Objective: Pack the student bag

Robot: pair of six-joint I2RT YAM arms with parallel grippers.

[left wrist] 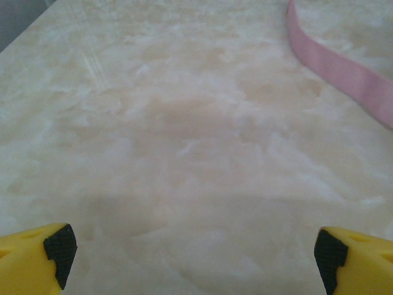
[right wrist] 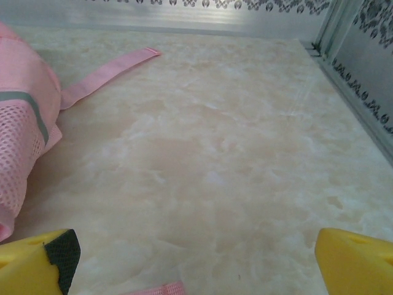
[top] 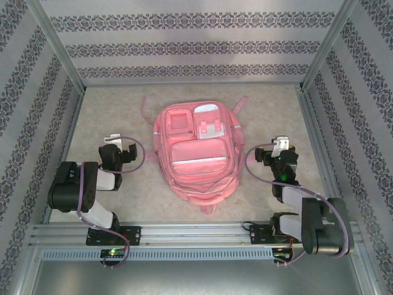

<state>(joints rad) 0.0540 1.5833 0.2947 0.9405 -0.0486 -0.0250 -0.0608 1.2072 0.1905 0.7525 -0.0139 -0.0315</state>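
Enclosed on three sides by pale grey walls (top: 184,49) banded with dark floral stripes, framed by silver aluminium posts (top: 57,43). Floored with a cream, marble-patterned tabletop (top: 110,117), evenly and softly lit.

We see the student bag (top: 195,161) in pink with a pale strip, the table (top: 116,110) in cream marbling, the walls (top: 184,46) pale with dark floral bands, and the left gripper (left wrist: 195,258) and right gripper (right wrist: 195,261) yellow-tipped with black pads.

No text, label, brand, number or sign is legible. The large pink fabric backpack (top: 195,153), between the left claw (top: 121,142) and the right claw (top: 279,145), bears no readable marking. The dark patterned bands (top: 184,48) on the walls beyond both claws are ornament only.
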